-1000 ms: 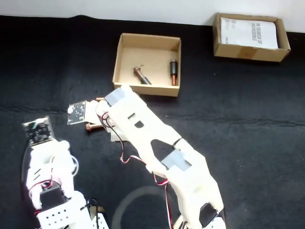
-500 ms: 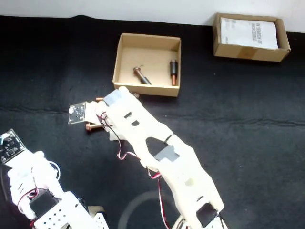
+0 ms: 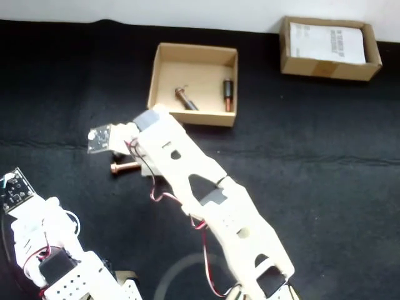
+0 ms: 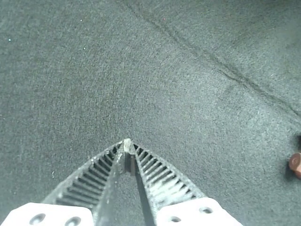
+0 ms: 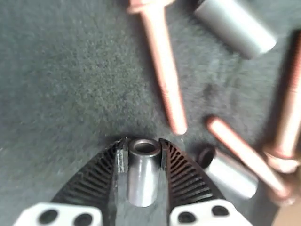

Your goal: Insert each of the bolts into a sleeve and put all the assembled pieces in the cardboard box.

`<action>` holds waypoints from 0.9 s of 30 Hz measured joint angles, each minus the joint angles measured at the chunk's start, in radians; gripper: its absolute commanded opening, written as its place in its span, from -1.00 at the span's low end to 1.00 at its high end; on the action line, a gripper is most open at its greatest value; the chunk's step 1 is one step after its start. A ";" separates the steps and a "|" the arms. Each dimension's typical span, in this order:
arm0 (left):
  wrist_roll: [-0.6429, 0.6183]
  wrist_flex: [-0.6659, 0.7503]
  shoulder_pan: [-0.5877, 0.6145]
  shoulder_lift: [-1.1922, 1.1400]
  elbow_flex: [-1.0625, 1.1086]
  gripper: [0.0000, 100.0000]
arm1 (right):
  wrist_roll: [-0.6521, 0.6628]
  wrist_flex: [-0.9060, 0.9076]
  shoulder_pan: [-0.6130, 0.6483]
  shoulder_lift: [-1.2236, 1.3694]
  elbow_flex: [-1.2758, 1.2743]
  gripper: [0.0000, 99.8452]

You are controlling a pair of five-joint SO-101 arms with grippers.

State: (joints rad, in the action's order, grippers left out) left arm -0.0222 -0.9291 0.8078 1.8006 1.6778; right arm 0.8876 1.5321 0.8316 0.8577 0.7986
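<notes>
Grey sleeve (image 5: 143, 174): was clamped between my right gripper's (image 5: 143, 143) fingers (image 5: 183, 176), its open end showing past the tips.
Left gripper (image 4: 127, 143): my fingers were pressed together on nothing, above black cloth (image 4: 141, 70).
Copper bolt (image 5: 162, 70): lay on the cloth just beyond the held sleeve, not touching it.
Loose sleeve (image 5: 235, 26): lay farther out, beside that bolt.
Cardboard box (image 3: 161, 75): held two assembled pieces (image 3: 186, 99), well past my right gripper.

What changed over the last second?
The left arm pulled back toward the near-left corner, then held. The right gripper, shut on a sleeve, shifted slightly toward the cardboard box, exposing more of the bolt beside it. The box and its two assembled pieces stayed put.
</notes>
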 measured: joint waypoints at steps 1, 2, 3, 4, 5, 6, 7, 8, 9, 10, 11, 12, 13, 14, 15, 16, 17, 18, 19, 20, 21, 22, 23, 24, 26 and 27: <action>0.000 0.000 0.000 0.000 0.000 -0.98 | 0.000 0.038 0.000 0.000 0.043 -0.98; 0.000 0.000 0.000 0.000 0.000 -0.98 | 0.000 0.084 -0.003 0.000 0.091 -0.98; 0.000 0.000 0.000 0.000 0.000 -0.98 | 0.000 0.115 -0.008 0.000 0.140 -0.98; 0.000 0.000 0.000 0.000 0.000 -0.98 | 0.000 0.141 -0.014 0.000 0.189 -0.98; 0.000 0.000 0.000 0.000 0.000 -0.98 | 0.000 0.175 -0.020 0.000 0.244 -0.98; 0.000 0.000 0.000 0.000 0.000 -0.98 | 0.000 0.198 -0.028 0.000 0.296 -0.98; 0.000 0.000 0.000 0.000 0.000 -0.98 | -0.006 0.207 -0.037 -0.002 0.344 -0.98; 0.000 0.000 -0.002 0.000 0.000 -0.97 | -0.035 0.210 -0.049 -0.002 0.396 -0.98; 0.000 0.000 -0.002 0.000 0.000 -0.97 | -0.074 0.215 -0.061 -0.002 0.440 -0.98; 0.000 0.000 -0.002 0.000 0.000 -0.97 | -0.117 0.218 -0.077 -0.002 0.491 -0.98; 0.000 0.000 -0.002 0.000 0.000 -0.97 | -0.166 0.218 -0.095 -0.002 0.543 -0.98; 0.000 0.000 -0.002 0.000 0.000 -0.97 | -0.216 0.218 -0.114 -0.002 0.595 -0.98; 0.000 0.000 -0.002 0.000 0.000 -0.97 | -0.264 0.218 -0.135 -0.002 0.646 -0.98; 0.000 0.000 -0.002 0.000 0.000 -0.97 | -0.315 0.218 -0.157 -0.002 0.700 -0.98; 0.000 0.000 -0.002 0.000 0.000 -0.97 | -0.362 0.218 -0.180 -0.002 0.752 -0.98; 0.000 0.000 -0.006 0.000 0.000 -0.97 | -0.407 0.218 -0.204 -0.002 0.796 -0.98; 0.000 0.000 -0.015 0.000 0.000 -0.97 | -0.454 0.218 -0.232 -0.003 0.819 -0.98; 0.000 0.000 -0.029 0.000 0.000 -0.97 | -0.503 0.218 -0.259 -0.005 0.836 -0.98; 0.000 0.000 -0.038 0.000 0.000 -0.97 | -0.552 0.218 -0.288 -0.003 0.844 -0.98; 0.000 0.000 -0.041 0.000 0.000 -0.97 | -0.603 0.219 -0.319 -0.002 0.845 -0.98; 0.000 0.000 -0.043 0.000 0.000 -0.97 | -0.658 0.221 -0.354 -0.002 0.845 -0.98; 0.000 0.000 -0.046 0.000 0.000 -0.97 | -0.712 0.221 -0.393 -0.003 0.845 -0.98; 0.000 0.000 -0.046 0.000 0.000 -0.97 | -0.766 0.221 -0.434 -0.012 0.845 -0.98; 0.000 0.000 -0.046 0.000 0.000 -0.97 | -0.821 0.221 -0.479 -0.026 0.845 -0.98; 0.000 0.000 -0.046 0.000 0.000 -0.97 | -0.907 0.221 -0.566 -0.060 0.845 -0.98; 0.000 0.000 -0.046 0.000 0.000 -0.97 | -0.934 0.221 -0.608 -0.078 0.845 -0.98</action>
State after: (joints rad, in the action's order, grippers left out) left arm -0.0222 -0.9291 0.7618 1.8006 1.6778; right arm -0.0468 1.7530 0.2240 0.7795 1.6441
